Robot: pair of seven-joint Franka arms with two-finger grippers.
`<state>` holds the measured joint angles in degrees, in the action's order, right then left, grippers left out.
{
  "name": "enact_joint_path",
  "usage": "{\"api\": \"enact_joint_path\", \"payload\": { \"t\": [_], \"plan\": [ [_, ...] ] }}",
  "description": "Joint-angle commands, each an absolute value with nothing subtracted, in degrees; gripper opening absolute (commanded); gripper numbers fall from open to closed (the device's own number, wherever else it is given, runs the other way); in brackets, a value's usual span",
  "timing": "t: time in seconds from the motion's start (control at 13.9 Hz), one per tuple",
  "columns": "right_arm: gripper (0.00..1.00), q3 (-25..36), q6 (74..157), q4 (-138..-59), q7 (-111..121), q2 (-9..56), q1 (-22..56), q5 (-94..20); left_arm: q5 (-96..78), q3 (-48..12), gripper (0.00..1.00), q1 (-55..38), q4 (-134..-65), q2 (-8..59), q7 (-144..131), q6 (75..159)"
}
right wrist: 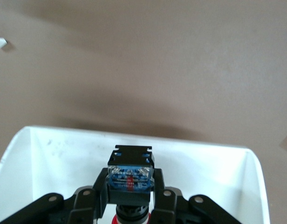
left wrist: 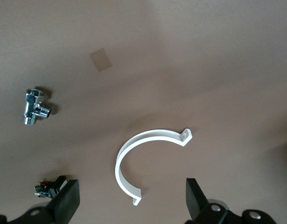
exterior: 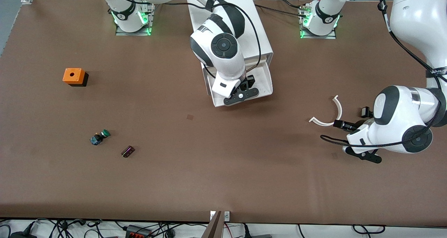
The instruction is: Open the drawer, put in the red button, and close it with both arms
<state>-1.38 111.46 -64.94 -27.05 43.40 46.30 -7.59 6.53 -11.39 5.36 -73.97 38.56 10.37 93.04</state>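
Observation:
The white cabinet (exterior: 244, 18) stands between the two arm bases with one drawer (exterior: 268, 78) pulled out toward the front camera. My right gripper (exterior: 244, 88) hangs over the open drawer tray (right wrist: 64, 154), shut on the red button (right wrist: 129, 173). Its black and blue body sits between the fingers, and a sliver of the red cap shows toward the wrist. My left gripper (exterior: 353, 118) waits open toward the left arm's end of the table, high over a white curved clip (left wrist: 122, 154), with nothing between its fingers (left wrist: 69, 198).
An orange box (exterior: 73, 76), a green-capped button (exterior: 101, 136) and a small dark part (exterior: 127, 151) lie toward the right arm's end. Beside the white clip (exterior: 340, 109), a chrome valve fitting (left wrist: 34, 106) and a small black part (left wrist: 48, 186) lie near my left gripper.

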Motion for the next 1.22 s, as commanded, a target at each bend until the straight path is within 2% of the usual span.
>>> {"api": "enact_joint_path", "payload": {
  "t": [0.0, 0.57, 0.65, 0.72, 1.0, 1.15],
  "plan": [
    [0.00, -1.3, 108.3, -63.0, -28.2, 44.0, 47.0, -8.2, 5.5, -11.8, 1.00, 5.7, -72.9, 38.8, 9.8, 92.3],
    [0.00, -1.3, 109.1, -62.8, -28.0, 46.1, 47.3, -7.9, 5.4, -11.7, 1.00, 5.6, -73.0, 38.8, 9.8, 92.3],
    [0.14, -1.3, 109.2, -62.7, -27.9, 46.1, 47.2, -7.9, 5.4, -11.8, 1.00, 5.7, -73.0, 38.8, 9.8, 92.3],
    [0.99, -1.3, 109.2, -62.6, -28.1, 46.1, 47.2, -7.9, 5.4, -11.8, 1.00, 5.7, -73.0, 38.8, 9.8, 92.3],
    [1.00, -0.7, 108.2, -59.7, -28.6, 44.3, 46.4, -8.2, 5.4, -11.8, 1.00, 5.7, -73.1, 38.8, 9.8, 92.3],
    [1.00, 2.1, 107.1, -57.4, -28.7, 42.8, 44.9, -8.0, 5.4, -11.8, 1.00, 5.6, -73.1, 38.8, 9.8, 92.3]
  ]
}}
